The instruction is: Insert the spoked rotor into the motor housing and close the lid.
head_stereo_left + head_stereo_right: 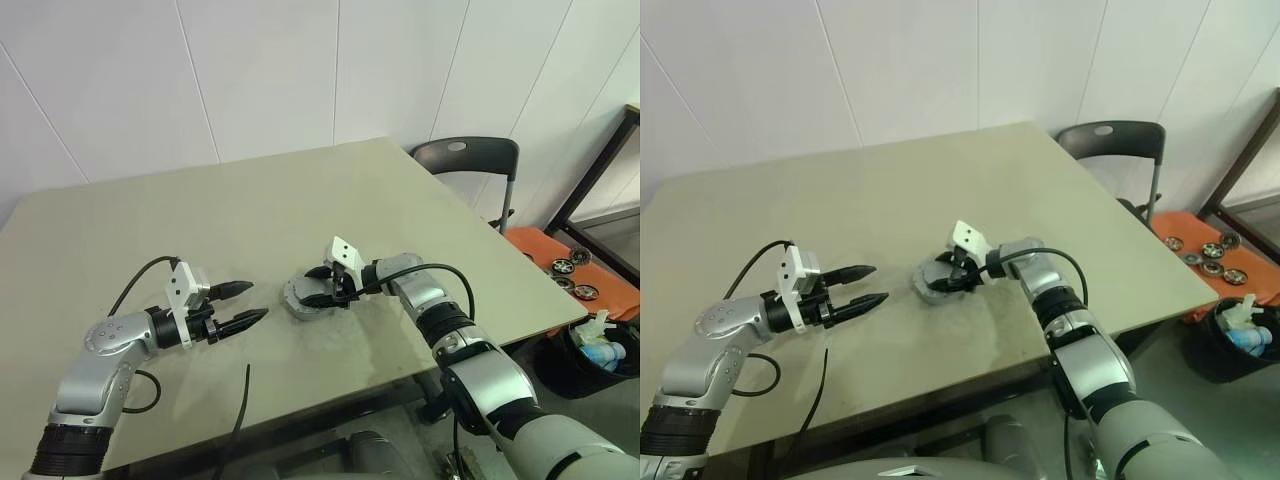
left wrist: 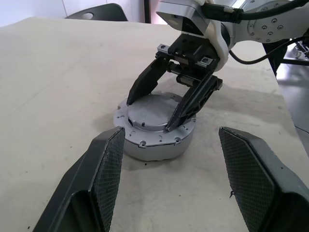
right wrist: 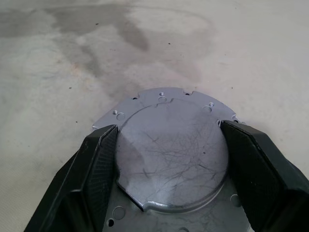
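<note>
The motor housing (image 1: 297, 303), a short round silver-grey cup, stands in the middle of the table. The lid (image 3: 171, 154) lies on top of it: a flat grey plate with a raised, scratched round centre and small holes around its rim. My right gripper (image 1: 319, 287) reaches in from the right and slants down onto the lid, its two black fingers (image 2: 147, 82) set against opposite edges of the raised centre. My left gripper (image 1: 257, 300) hovers open a short way left of the housing, touching nothing. The spoked rotor is hidden from view.
A black chair (image 1: 466, 158) stands behind the table's far right corner. To the right, below table height, an orange surface (image 1: 545, 245) carries several small round parts, and a dark bin (image 1: 598, 358) sits beside it. A black cable (image 1: 240, 405) hangs over the table's front edge.
</note>
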{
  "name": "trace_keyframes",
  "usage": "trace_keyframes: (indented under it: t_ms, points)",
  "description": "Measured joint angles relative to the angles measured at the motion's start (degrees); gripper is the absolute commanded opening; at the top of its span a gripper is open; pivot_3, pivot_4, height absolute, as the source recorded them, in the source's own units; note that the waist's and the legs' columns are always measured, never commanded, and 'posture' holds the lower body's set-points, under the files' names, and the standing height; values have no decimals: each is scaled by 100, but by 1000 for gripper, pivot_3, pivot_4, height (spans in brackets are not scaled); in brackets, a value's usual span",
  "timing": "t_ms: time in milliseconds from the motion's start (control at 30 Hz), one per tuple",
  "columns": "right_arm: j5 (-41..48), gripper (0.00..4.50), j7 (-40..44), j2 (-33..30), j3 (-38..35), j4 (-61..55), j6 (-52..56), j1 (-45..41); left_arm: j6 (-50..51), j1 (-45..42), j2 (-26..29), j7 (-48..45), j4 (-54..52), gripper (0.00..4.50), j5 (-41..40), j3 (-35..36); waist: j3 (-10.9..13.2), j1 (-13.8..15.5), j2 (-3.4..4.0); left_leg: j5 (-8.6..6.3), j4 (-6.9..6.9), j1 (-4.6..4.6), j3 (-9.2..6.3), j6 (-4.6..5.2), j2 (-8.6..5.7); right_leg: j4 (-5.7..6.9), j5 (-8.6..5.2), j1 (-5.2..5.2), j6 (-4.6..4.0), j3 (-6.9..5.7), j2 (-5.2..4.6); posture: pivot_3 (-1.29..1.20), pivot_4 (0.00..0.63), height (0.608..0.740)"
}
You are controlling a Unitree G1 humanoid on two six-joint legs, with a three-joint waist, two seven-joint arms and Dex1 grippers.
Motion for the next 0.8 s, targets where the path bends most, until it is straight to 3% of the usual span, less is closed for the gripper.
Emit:
trace_keyframes:
  t_ms: [533, 800]
  points:
    - [-120, 3046, 49, -42, 75, 917, -642, -390, 0, 81, -6, 76, -69, 3317, -4, 3, 3, 28, 7, -1, 16, 42, -10, -2, -1, -14, -7, 68, -9, 3, -16, 0, 0, 740]
    - [-119, 3046, 418, -151, 43, 1103, -551, -577, 0, 166, -6, 99, -128, 3317, -7, 4, 7, 106, 15, 0, 13, 10, -14, -2, -5, -35, -7, 46, -7, 1, -19, 0, 0, 740]
